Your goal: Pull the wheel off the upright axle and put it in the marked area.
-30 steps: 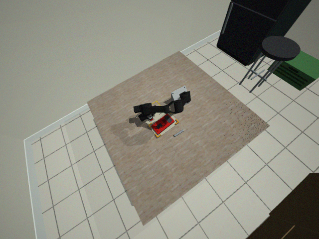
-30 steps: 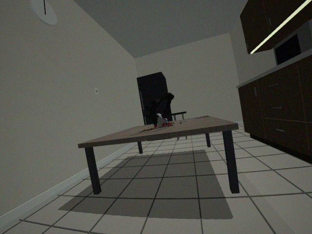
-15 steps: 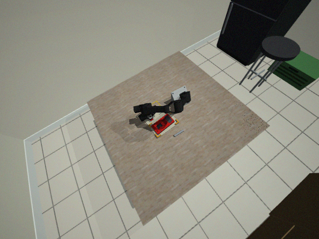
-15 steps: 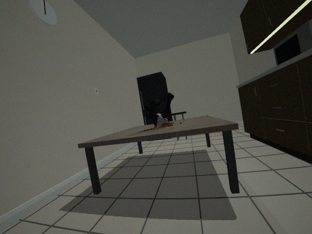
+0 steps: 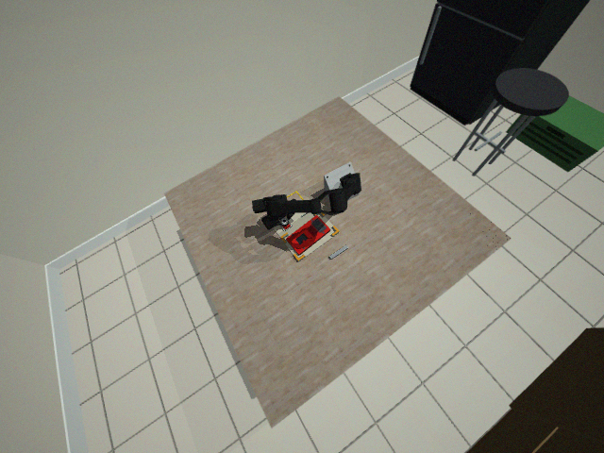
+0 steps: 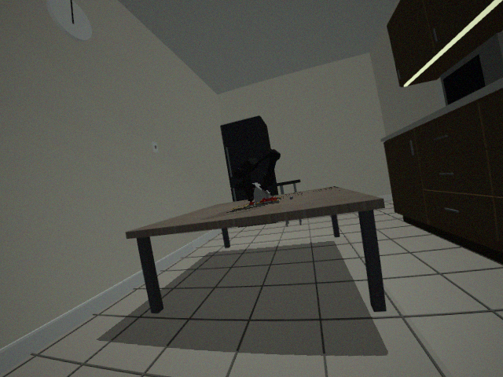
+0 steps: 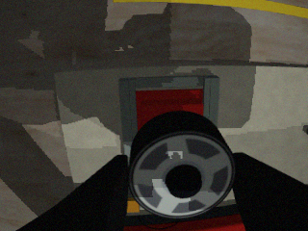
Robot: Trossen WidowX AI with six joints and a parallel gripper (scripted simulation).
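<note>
The wheel has a black tyre and a grey spoked face with a dark round centre. My gripper is shut on the wheel, one black finger on each side of it in the wrist view. The axle cannot be made out; whether it is still inside the wheel's centre I cannot tell. The marked area's yellow outline lies on the table beyond the pale board, partly hidden by the arm in the top view.
The pale board carries a grey frame around a red part, just beyond the wheel. A red tray lies beside the gripper, with orange corner pieces around it. A small grey bar lies on the table.
</note>
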